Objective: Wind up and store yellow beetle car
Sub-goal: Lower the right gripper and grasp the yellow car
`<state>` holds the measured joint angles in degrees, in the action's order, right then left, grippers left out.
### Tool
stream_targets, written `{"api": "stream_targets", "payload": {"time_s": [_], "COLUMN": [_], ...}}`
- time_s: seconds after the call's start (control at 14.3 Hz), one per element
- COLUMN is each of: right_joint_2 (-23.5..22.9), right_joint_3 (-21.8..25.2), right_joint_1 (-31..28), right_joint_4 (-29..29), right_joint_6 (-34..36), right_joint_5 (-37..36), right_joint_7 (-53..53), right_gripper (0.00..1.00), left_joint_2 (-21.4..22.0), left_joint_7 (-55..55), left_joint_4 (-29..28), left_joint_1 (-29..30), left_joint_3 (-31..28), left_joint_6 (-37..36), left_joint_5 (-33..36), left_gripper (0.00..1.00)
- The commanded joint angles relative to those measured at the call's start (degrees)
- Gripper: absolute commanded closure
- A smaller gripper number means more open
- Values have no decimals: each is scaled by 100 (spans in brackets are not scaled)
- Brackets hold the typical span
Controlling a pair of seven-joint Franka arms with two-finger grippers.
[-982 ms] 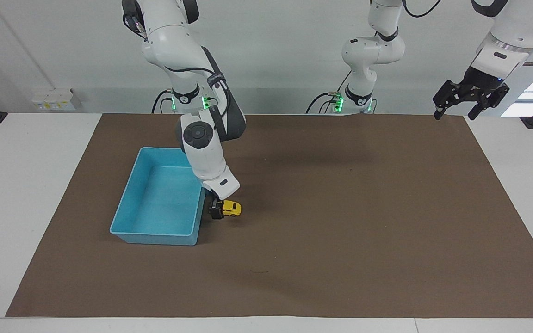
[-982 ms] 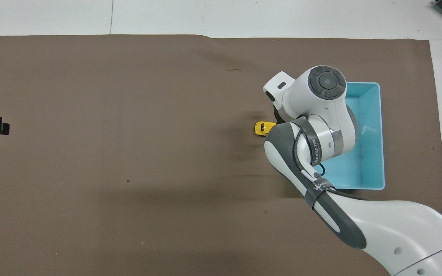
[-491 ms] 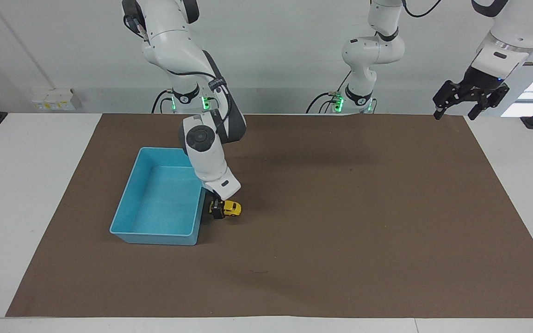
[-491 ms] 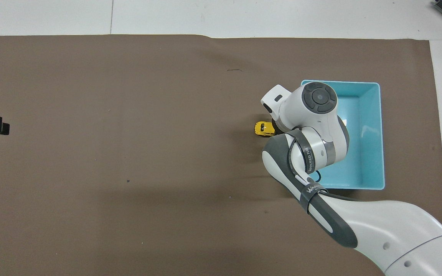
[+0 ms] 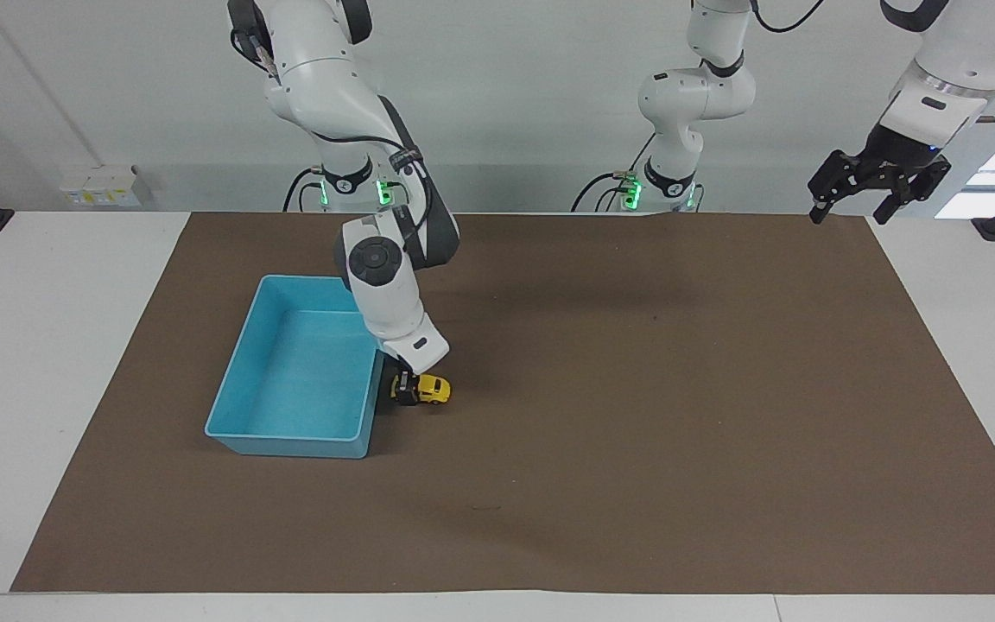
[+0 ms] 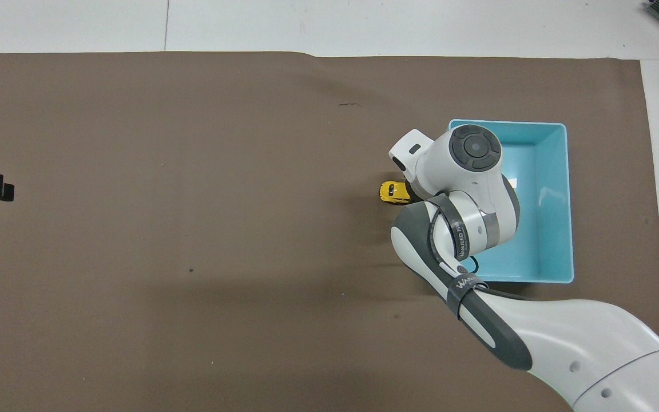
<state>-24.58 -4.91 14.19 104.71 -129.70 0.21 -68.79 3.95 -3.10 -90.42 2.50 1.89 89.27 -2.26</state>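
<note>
Car: yellow beetle car [image 5: 429,389] on mat, beside blue tray [image 5: 243,363].
Right gripper [image 5: 406,390]: down at car's tray-side end; grip state indiscernible.
Left gripper [image 5: 876,184]: spread, waiting.
Risk: off-centre pinch may squirt car away.

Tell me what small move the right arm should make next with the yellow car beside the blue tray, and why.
Probably finish closing the right pincer on the yellow beetle car before moving it. The pincer is down at the car's tray-side end, the car sits on the brown mat beside the blue tray, and a firm grip cannot be confirmed. The left pincer waits raised at its end.
</note>
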Motion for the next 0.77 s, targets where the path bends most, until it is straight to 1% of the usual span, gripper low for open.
{"api": "stream_targets", "payload": {"time_s": [0.0,0.07,0.21,0.35,0.49,0.7], "right_joint_2": [77,77,68,59,59,94], "right_joint_3": [-19,-19,-19,-19,-19,-19], "right_joint_1": [-22,-13,-13,-4,170,198], "right_joint_4": [119,119,85,6,-143,-284], "right_joint_6": [-117,-117,-117,-65,-21,102], "right_joint_5": [-38,-30,-38,-30,-12,-12], "right_joint_7": [-29,-29,-29,-21,-12,190], "right_gripper": [65,74,87,96,100,100], "left_joint_2": [53,53,53,53,53,53], "left_joint_7": [-42,-42,-42,-42,-42,-42], "left_joint_4": [33,33,33,33,33,33], "left_joint_1": [84,84,84,84,84,84], "left_joint_3": [39,39,39,39,39,39], "left_joint_6": [-76,-76,-76,-76,-76,-76], "left_joint_5": [-55,-55,-55,-55,-55,-55], "left_gripper": [0,0,0,0,0,0]}}
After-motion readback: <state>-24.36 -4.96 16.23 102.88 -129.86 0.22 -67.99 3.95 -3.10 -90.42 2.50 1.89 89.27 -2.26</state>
